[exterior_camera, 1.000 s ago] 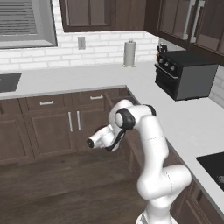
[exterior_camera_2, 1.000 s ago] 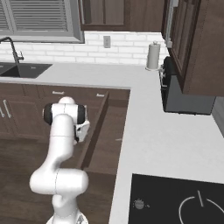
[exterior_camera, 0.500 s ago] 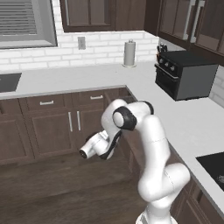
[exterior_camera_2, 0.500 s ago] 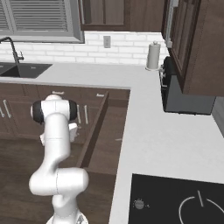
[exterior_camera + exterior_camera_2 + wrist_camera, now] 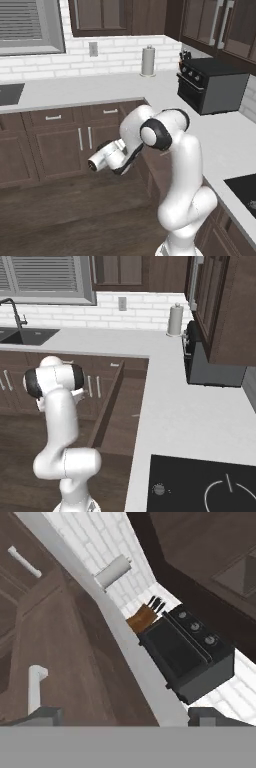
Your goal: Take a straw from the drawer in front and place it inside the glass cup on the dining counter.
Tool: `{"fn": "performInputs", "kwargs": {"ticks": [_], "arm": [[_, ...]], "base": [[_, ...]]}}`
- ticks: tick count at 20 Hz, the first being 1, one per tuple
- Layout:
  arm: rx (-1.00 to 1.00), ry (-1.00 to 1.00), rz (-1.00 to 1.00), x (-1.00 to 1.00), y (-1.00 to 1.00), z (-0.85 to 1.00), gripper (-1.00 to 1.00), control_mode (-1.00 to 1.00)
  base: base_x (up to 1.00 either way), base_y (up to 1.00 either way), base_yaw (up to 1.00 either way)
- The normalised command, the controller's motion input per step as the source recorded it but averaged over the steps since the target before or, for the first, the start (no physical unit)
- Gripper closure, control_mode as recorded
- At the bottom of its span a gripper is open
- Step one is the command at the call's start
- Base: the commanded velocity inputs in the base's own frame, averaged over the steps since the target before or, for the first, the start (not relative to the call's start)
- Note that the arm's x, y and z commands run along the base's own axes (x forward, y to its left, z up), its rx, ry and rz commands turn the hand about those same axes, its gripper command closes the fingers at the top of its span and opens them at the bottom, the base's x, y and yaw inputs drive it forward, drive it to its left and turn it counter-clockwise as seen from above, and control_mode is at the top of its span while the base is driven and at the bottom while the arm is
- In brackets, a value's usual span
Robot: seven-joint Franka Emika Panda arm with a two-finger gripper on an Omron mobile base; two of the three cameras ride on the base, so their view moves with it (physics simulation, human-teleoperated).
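The drawer [image 5: 108, 406] stands pulled out from the corner cabinets, its dark wood side running toward me. In the hand view its front [image 5: 65, 662] and pale bar handle [image 5: 34, 687] lie just ahead of my gripper [image 5: 124, 716]. The two fingertips [image 5: 41, 714] stand far apart at the bottom corners with nothing between them, so the gripper is open. My white arm [image 5: 160, 135] bends down in front of the lower cabinets, and its hand faces the drawer. The inside of the drawer is in view, and so is the straw. The glass cup and the dining counter are out of view.
An L-shaped pale wall counter [image 5: 100, 85] carries a paper towel roll [image 5: 148, 61], a knife block [image 5: 142, 618] and a black toaster oven [image 5: 210, 85]. A sink [image 5: 25, 336] lies at the left and a black cooktop [image 5: 200, 486] at the near right. Wood floor [image 5: 60, 215] lies open below.
The jaws have gone from partly closed to wide open. The arm's elbow and hand have shifted a little leftward, away from the drawer front. The drawer stays pulled out.
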Motion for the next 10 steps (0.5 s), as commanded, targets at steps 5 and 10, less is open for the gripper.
{"fn": "performInputs", "kwargs": {"ticks": [5, 10], "arm": [[0.20, -0.15, -0.03, -0.20, -0.01, 1.00, -1.00, -1.00], [0.25, -0.12, -0.05, -0.18, -0.07, 1.00, -1.00, -1.00]], "base": [[0.00, 0.00, 0.00], [0.00, 0.00, 0.00]]}}
